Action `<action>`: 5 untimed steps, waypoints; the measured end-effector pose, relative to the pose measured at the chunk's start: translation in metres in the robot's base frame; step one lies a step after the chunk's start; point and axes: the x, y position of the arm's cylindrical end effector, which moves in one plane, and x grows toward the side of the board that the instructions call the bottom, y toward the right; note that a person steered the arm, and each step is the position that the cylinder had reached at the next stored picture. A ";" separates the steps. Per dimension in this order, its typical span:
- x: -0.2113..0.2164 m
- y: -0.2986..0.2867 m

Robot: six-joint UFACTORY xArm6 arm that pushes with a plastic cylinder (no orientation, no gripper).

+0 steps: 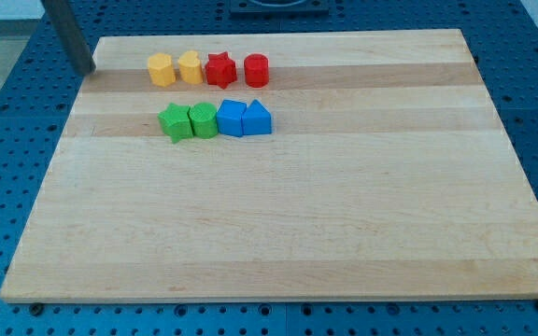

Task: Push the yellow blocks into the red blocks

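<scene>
Two yellow blocks sit in a row near the view's top: a yellow hexagonal block [160, 69] and a yellow block [191, 67] to its right. The right yellow block touches a red star block [219, 69]. A red cylinder block [256, 69] stands a small gap to the star's right. My tip [89, 70] rests at the board's top left edge, well to the left of the yellow hexagonal block, with a clear gap between them.
Below the row lie a green star block [176, 122], a green cylinder block [204, 120], a blue block [232, 119] and a blue triangular block [258, 119], packed side by side. The wooden board [288, 224] lies on a blue perforated table.
</scene>
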 end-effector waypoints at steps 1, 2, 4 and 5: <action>-0.007 0.001; -0.017 0.043; -0.017 0.073; -0.017 0.102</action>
